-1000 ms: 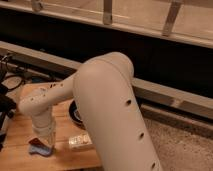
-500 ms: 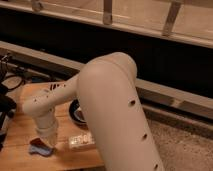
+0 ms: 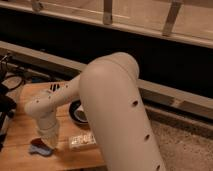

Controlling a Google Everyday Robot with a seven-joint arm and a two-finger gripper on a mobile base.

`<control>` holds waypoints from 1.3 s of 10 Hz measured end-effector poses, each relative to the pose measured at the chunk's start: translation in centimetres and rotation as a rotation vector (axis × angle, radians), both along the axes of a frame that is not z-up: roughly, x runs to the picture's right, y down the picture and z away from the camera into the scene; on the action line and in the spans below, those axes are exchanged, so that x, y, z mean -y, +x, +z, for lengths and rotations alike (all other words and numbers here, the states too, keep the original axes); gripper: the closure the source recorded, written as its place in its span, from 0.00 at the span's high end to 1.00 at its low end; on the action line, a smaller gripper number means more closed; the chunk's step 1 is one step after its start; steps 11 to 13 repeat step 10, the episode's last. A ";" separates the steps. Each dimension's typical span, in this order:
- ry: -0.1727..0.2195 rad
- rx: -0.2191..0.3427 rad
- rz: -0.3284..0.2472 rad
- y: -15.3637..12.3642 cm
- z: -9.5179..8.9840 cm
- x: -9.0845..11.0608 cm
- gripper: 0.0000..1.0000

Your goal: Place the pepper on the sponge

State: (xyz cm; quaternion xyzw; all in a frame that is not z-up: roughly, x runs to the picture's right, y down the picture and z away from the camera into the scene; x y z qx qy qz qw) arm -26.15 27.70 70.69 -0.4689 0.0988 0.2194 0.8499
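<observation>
Nearest me, the arm's (image 3: 117, 115) fat cream link fills the middle of the view, smooth and matte with small dark holes. By the front edge of the worktop (image 3: 17, 161), toward its left corner, lies the sponge (image 3: 42, 149), a flat blue-grey pad with soft, uneven edges. The pepper (image 3: 35, 142) shows as a small dark red shape on the pad's far-left side, touching it. I judge it is resting on the sponge, though part of both is hidden.

The pincer (image 3: 49, 140) hangs just right of the pair and slightly above. I cannot tell how wide it stands, but it has hold of nothing. Over the last second the wrist has held nearly still, with the pad and pepper showing about as before. To me that reads as a pepper already lying where the task wants it.

Just right of the pincer is a pale yellowish block (image 3: 81, 142). Behind it sits a dark round bowl (image 3: 76, 112). The worktop is warm, plain wood. Beyond its far left corner are black cables (image 3: 15, 80).
</observation>
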 end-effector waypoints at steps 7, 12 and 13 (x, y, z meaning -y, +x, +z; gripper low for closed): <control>0.002 -0.002 0.004 0.3 0.0 -0.4 0.72; 0.003 -0.002 0.005 0.3 -0.1 -0.5 0.72; 0.003 -0.002 0.005 0.3 -0.1 -0.5 0.72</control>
